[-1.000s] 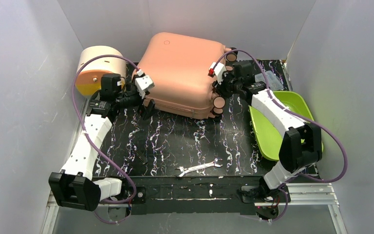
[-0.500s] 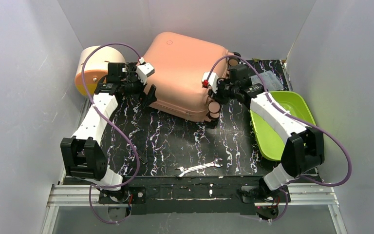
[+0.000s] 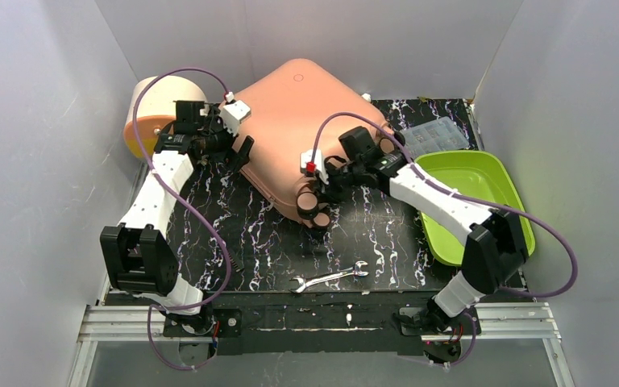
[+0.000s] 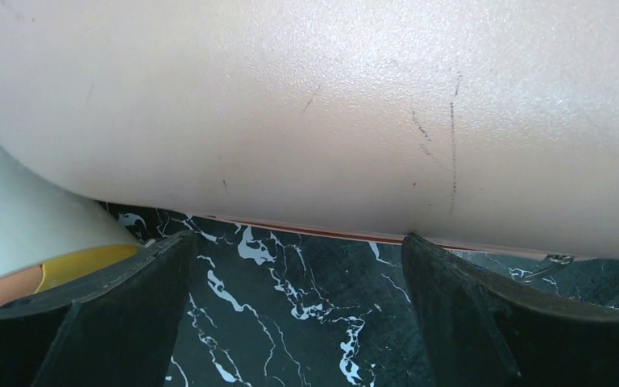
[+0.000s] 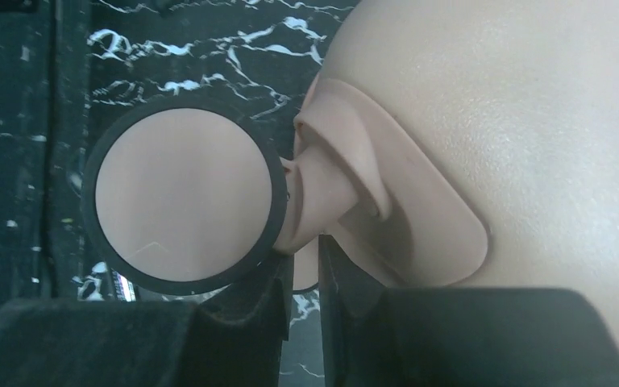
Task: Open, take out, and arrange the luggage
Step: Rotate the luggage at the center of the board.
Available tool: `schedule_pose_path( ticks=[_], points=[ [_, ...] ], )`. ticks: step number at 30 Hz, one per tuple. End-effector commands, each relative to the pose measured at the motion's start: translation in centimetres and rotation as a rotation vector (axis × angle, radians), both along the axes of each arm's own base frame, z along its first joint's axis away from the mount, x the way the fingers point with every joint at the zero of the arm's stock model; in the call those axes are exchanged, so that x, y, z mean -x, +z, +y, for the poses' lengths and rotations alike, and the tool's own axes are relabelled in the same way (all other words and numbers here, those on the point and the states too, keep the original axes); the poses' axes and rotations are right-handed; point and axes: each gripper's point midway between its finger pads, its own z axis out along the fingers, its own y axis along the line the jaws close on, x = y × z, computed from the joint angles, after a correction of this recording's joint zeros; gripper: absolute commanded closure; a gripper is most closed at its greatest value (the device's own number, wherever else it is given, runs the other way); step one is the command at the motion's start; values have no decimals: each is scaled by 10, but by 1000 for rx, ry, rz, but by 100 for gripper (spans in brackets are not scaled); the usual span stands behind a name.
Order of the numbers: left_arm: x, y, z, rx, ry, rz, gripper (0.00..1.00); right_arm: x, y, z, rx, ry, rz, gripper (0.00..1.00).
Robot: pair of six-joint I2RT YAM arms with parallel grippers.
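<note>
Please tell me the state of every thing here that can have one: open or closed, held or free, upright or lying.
Suitcase: closed, free.
Left gripper: open, beside the suitcase, holding nothing.
Right gripper: nearly closed beside a suitcase wheel's stem, holding nothing.
Round box: lying on its side, free.
Green tray: upright, nothing visible inside.
Wrench: lying flat, free.

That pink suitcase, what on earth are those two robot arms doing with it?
Two robot arms are working on the suitcase, which lies closed on the marbled table. The right gripper has its fingers nearly shut beside the stem of one wheel at the near corner. The left gripper is wide open at the suitcase's left side, holding nothing. Nothing has been taken out yet; a green tray sits to the right and a wrench lies in front.
</note>
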Motion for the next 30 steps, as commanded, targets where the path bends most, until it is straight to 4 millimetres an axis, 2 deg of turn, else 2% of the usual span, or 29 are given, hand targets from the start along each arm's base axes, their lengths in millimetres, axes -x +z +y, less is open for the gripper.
schedule_pose_path(
  ticks=[1,4,6,8,12,14,16,17,18,22,24,26,30],
  points=[
    [-6,27,-8,29,14,-50,2,24,16,42,-55,74,149,74],
    [0,32,-9,41,18,-40,2,0,34,48,-48,-19,107,74],
    [7,34,-10,51,14,-37,2,-22,55,37,-61,-105,19,72],
    [17,36,-11,62,6,-41,2,-53,82,10,-114,-222,-56,68],
    [41,41,-14,91,-15,-37,2,-101,131,-66,-147,-443,-210,55],
    [58,40,-16,110,-23,-16,2,-118,144,-106,-116,-562,-297,47],
    [74,35,-19,136,-31,15,2,-133,147,-146,-80,-677,-350,37],
    [81,29,-20,143,-33,36,2,-141,137,-165,-41,-725,-360,31],
    [85,24,-20,144,-36,49,2,-148,124,-176,-6,-748,-346,26],
    [89,6,-24,167,-43,114,2,-188,79,-197,67,-838,-213,26],
    [88,0,-26,172,-46,126,2,-197,68,-192,59,-801,-146,27],
    [84,-10,-28,177,-47,150,2,-196,52,-172,32,-715,-18,30],
    [68,-27,-32,158,-43,170,2,-192,42,-166,49,-672,47,38]
  ],
)
